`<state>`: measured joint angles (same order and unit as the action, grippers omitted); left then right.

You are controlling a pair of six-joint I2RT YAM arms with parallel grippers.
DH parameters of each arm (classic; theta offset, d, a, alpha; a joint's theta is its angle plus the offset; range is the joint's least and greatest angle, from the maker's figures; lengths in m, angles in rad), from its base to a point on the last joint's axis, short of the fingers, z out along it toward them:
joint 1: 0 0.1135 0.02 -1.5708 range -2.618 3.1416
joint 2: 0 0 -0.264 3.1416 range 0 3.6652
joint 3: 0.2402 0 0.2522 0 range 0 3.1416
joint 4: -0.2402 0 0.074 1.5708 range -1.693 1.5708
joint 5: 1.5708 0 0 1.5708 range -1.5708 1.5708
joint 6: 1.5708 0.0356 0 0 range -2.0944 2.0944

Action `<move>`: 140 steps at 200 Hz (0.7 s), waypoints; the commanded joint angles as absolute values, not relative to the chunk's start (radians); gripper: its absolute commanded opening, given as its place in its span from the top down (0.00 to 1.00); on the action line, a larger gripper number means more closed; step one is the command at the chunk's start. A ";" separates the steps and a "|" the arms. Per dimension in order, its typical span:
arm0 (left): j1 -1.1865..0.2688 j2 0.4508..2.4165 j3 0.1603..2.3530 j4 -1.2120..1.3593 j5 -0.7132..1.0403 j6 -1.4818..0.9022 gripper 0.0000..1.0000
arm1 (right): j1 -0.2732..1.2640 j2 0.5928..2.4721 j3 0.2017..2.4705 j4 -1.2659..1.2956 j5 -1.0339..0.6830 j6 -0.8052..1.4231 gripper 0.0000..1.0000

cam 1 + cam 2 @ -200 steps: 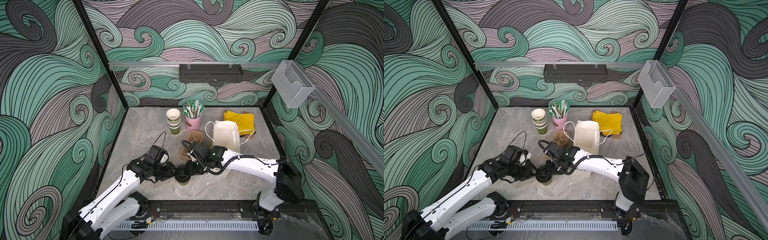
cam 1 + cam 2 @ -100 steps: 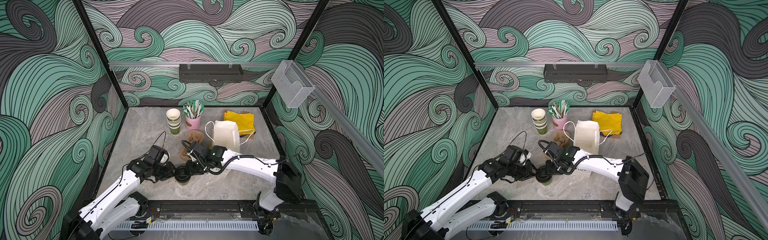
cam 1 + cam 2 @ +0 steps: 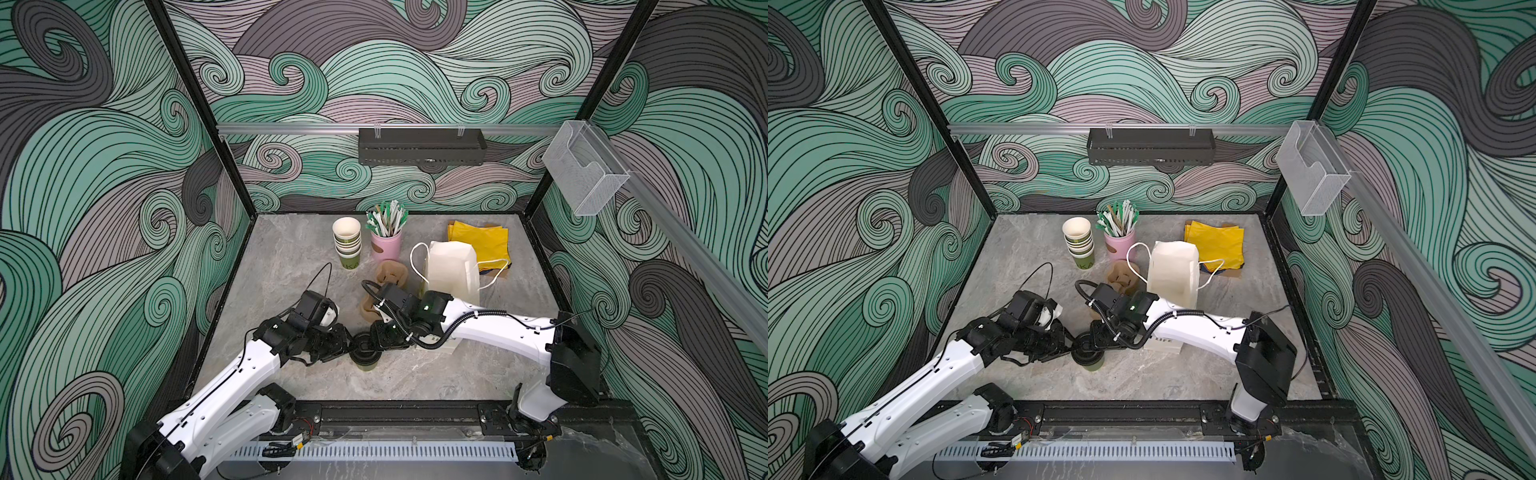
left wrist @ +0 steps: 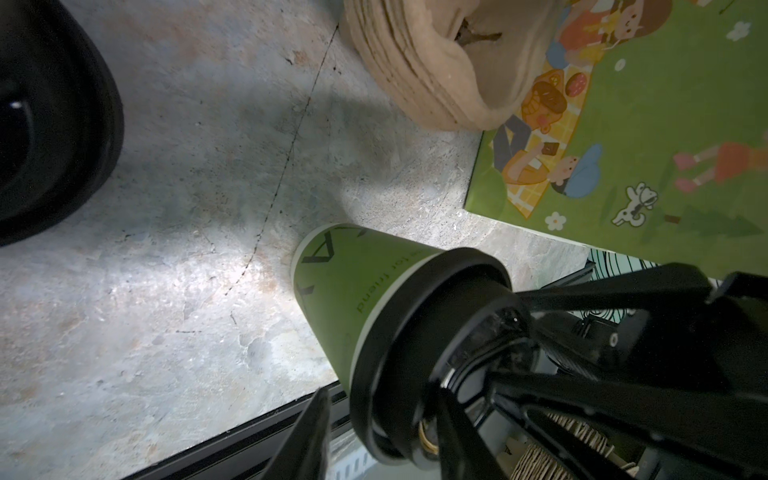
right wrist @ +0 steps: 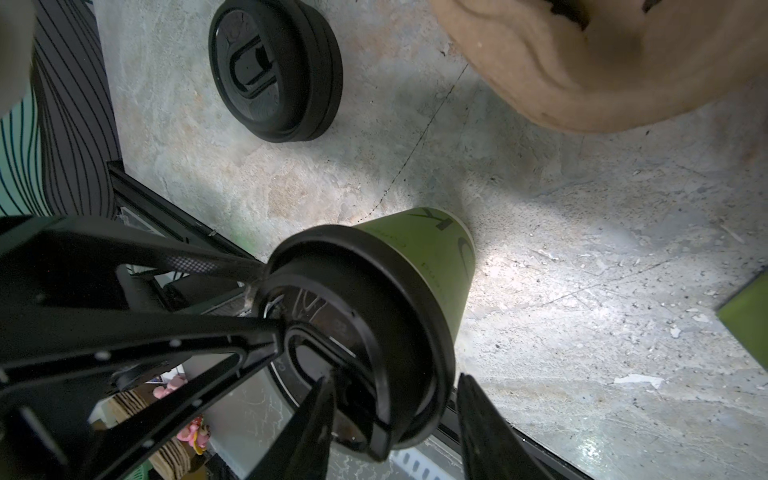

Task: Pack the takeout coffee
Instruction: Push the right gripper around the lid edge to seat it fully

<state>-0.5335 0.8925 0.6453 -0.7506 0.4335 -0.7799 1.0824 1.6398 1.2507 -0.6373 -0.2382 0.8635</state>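
One olive-green takeout coffee cup (image 3: 368,365) (image 3: 1091,365) stands upright near the table's front edge with a black sip lid (image 4: 399,353) (image 5: 374,291) on it. My left gripper (image 3: 347,343) (image 4: 380,392) reaches it from the left. One of its fingers is over the lid top and the other is outside the rim, with a thin gap there. My right gripper (image 3: 378,338) (image 5: 395,378) comes from the right. It straddles the opposite rim the same way, jaws apart and the outer finger clear of the lid. Both grippers are open.
A stack of unlidded olive cups (image 3: 347,243), a pink cup of straws (image 3: 386,245), yellow napkins (image 3: 482,243) and a white paper bag (image 3: 451,270) stand behind. Brown pulp carriers (image 3: 390,272) lie near the bag. Spare black lids (image 5: 274,70) sit beside the cup. The bag's green picture side (image 4: 665,145) lies under the right arm.
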 commanded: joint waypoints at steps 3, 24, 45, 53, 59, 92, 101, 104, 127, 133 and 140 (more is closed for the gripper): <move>-0.538 0.877 0.666 -0.754 0.424 -0.785 0.56 | 1.083 1.616 1.252 -0.690 -0.184 0.850 0.47; -0.538 0.861 0.663 -0.708 0.441 -0.795 0.53 | 1.083 1.611 1.267 -0.683 -0.195 0.840 0.43; -0.538 0.857 0.669 -0.695 0.449 -0.797 0.49 | 1.083 1.607 1.264 -0.685 -0.201 0.839 0.40; -0.539 0.857 0.673 -0.698 0.450 -0.798 0.48 | 1.083 1.602 1.259 -0.681 -0.206 0.841 0.39; -0.538 0.856 0.673 -0.703 0.449 -0.795 0.48 | 1.084 1.597 1.255 -0.677 -0.209 0.842 0.38; -0.538 0.852 0.666 -0.724 0.440 -0.794 0.49 | 1.085 1.574 1.236 -0.633 -0.253 0.844 0.35; -0.539 0.854 0.658 -0.727 0.436 -0.793 0.51 | 1.086 1.573 1.235 -0.627 -0.260 0.842 0.35; -0.539 0.856 0.657 -0.727 0.436 -0.793 0.51 | 1.086 1.573 1.234 -0.626 -0.263 0.841 0.35; -0.539 0.865 0.647 -0.735 0.431 -0.788 0.55 | 1.086 1.585 1.228 -0.641 -0.270 0.838 0.38; -0.539 0.867 0.647 -0.736 0.430 -0.787 0.56 | 1.087 1.594 1.227 -0.652 -0.273 0.836 0.39; -0.538 0.870 0.647 -0.738 0.429 -0.786 0.57 | 1.088 1.600 1.229 -0.661 -0.278 0.833 0.40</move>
<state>-0.5335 0.8665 0.6453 -0.7151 0.4370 -0.7971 1.0843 1.5936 1.2469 -0.6353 -0.2581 0.8387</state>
